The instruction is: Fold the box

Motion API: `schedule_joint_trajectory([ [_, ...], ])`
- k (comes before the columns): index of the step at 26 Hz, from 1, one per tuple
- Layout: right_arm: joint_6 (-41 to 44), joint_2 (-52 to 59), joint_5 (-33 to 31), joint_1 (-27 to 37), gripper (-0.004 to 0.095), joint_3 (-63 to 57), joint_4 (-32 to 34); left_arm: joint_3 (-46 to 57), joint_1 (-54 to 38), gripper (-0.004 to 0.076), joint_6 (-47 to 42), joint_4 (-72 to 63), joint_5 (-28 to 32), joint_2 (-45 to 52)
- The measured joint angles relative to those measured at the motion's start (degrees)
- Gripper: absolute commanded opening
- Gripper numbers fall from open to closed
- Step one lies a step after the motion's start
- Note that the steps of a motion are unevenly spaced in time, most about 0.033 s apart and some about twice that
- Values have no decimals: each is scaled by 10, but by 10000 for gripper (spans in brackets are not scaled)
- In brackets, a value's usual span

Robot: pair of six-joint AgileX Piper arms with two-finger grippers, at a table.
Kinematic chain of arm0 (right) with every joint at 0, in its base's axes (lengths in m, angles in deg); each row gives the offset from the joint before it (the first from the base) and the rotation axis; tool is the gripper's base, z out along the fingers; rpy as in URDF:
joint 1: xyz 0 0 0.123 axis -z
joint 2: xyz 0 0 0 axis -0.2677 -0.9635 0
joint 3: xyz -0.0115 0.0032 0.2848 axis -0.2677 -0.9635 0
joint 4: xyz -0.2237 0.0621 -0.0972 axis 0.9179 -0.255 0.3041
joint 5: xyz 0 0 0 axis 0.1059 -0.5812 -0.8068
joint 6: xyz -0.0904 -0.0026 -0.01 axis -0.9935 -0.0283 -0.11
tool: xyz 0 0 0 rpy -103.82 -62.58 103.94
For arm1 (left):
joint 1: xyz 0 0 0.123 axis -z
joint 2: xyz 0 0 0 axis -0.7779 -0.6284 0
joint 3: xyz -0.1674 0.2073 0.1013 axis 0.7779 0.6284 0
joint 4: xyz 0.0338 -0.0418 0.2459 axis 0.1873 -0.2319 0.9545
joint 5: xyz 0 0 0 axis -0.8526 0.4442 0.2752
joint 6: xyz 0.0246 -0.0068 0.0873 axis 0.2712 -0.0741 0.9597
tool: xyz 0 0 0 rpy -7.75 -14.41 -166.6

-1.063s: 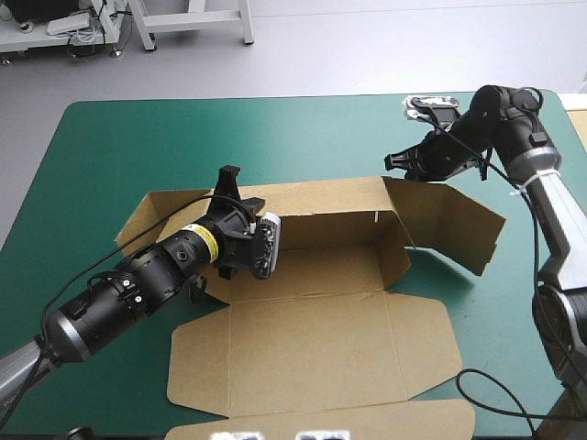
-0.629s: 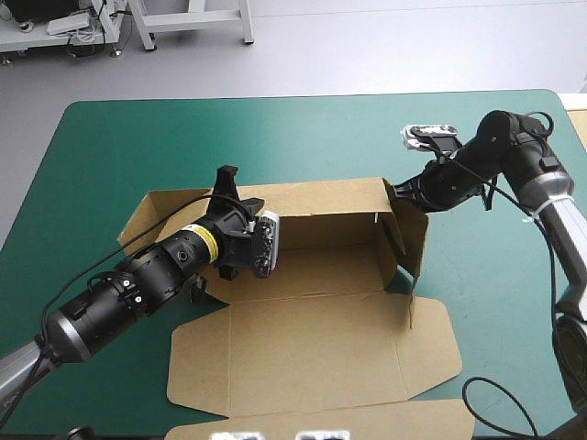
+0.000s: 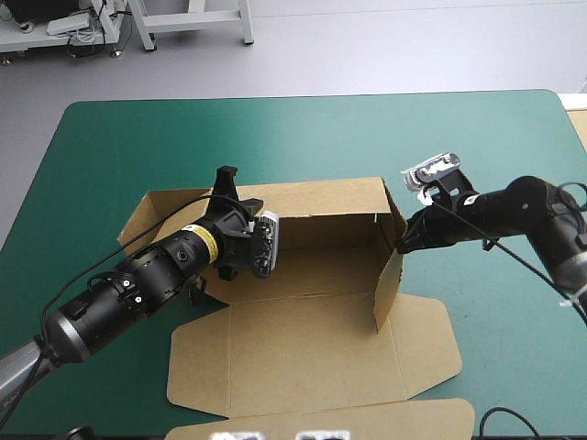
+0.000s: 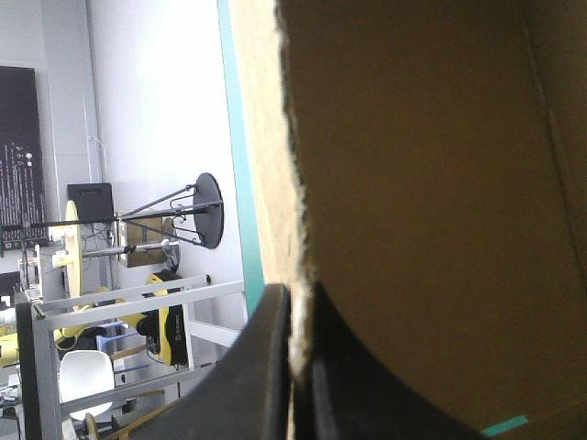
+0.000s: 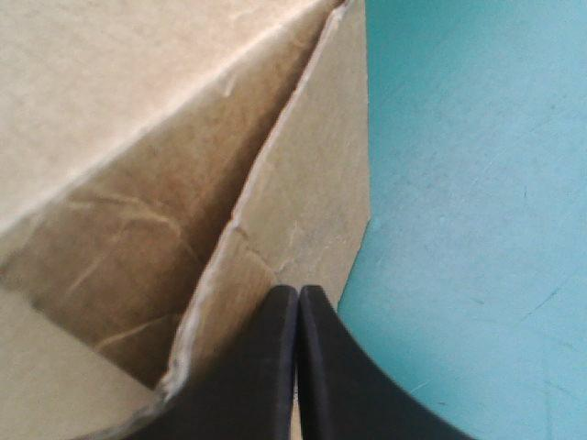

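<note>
The brown box [image 3: 312,353] lies in the middle of the teal-green table. Its back wall [image 3: 316,206] stands upright and its lid panel is flat toward the near edge. My left gripper [image 3: 228,183] is shut on the top edge of the back wall near its left end. In the left wrist view the board edge [image 4: 292,229] runs down between the fingers of my left gripper [image 4: 295,295]. My right gripper [image 3: 403,245] is shut and its tip presses the right end flap [image 3: 389,286], which stands across the box's right end. The shut tips of my right gripper [image 5: 298,291] touch that flap [image 5: 312,202].
The box's left end flap [image 3: 138,215] stands roughly upright. A front flap [image 3: 321,424] reaches the table's near edge. Bare teal-green cover [image 3: 514,321] shows to the right of the box and along the far side.
My right arm has come toward the near side, swinging the right end flap from spread outward to upright across the box's end. The left arm has held still.
</note>
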Motion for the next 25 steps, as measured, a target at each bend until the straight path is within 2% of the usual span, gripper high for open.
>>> schedule_joint_trajectory([
  [3, -66, 59, 106, 0, -18, -93, -39, -1, 0, -9, 0, 1, -29, 0],
  [6, -137, 91, 164, 0, -19, -163, -74, -2, 3, -9, -27, 2, -49, 1],
  [14, -310, 92, 189, 0, -19, -181, -180, -3, 49, -9, -74, 36, -95, -15],
  [22, -342, 77, 170, 0, -8, -181, -194, -4, 53, -9, -185, 132, -94, -29],
  [24, -348, 72, 158, 0, 41, -181, -194, -8, 53, -9, -194, 134, -94, -30],
  [25, -350, 69, 156, 0, 97, -181, -194, -10, 53, -9, -198, 134, -95, -31],
])
